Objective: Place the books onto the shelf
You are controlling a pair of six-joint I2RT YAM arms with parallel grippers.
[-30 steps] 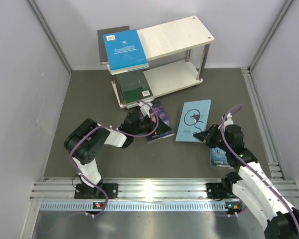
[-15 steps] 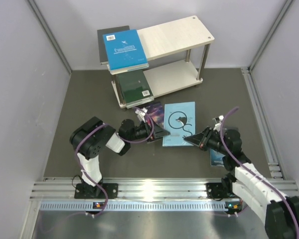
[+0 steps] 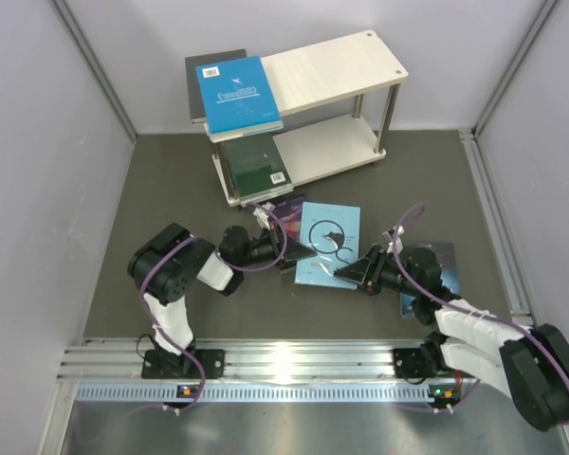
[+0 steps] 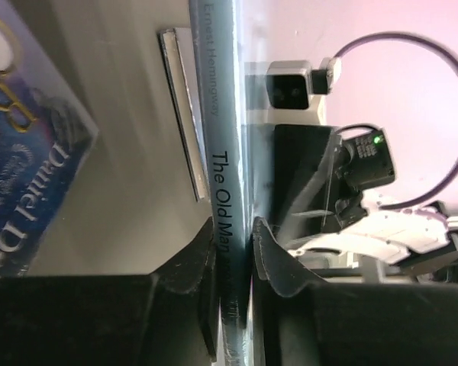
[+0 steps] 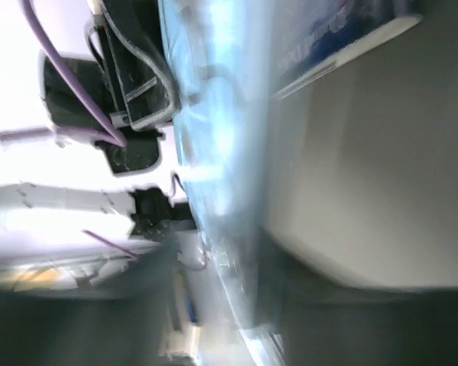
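Note:
A light blue book (image 3: 327, 237) hangs tilted just above the mat between my two arms. My left gripper (image 3: 292, 254) is shut on its spine (image 4: 223, 137), both fingers (image 4: 271, 255) pressed flat against the covers. From the other side my right gripper (image 3: 346, 273) straddles the book's lower right edge (image 5: 214, 137); that view is blurred, so its hold is unclear. The shelf (image 3: 332, 62) stands at the back. A bright blue book (image 3: 237, 93) lies over a dark one (image 3: 209, 68) on its top board, and a dark green book (image 3: 256, 163) is on the lower board.
A starry dark blue book (image 3: 289, 210) lies flat on the mat by my left gripper, its cover also showing as the starry book (image 4: 30, 152) in the left wrist view. Another dark blue book (image 3: 438, 267) lies behind my right arm. Grey walls enclose the mat.
The right gripper has carried the light blue book leftwards across the mat. My left gripper swung round from the starry book and closed on the light blue book's spine.

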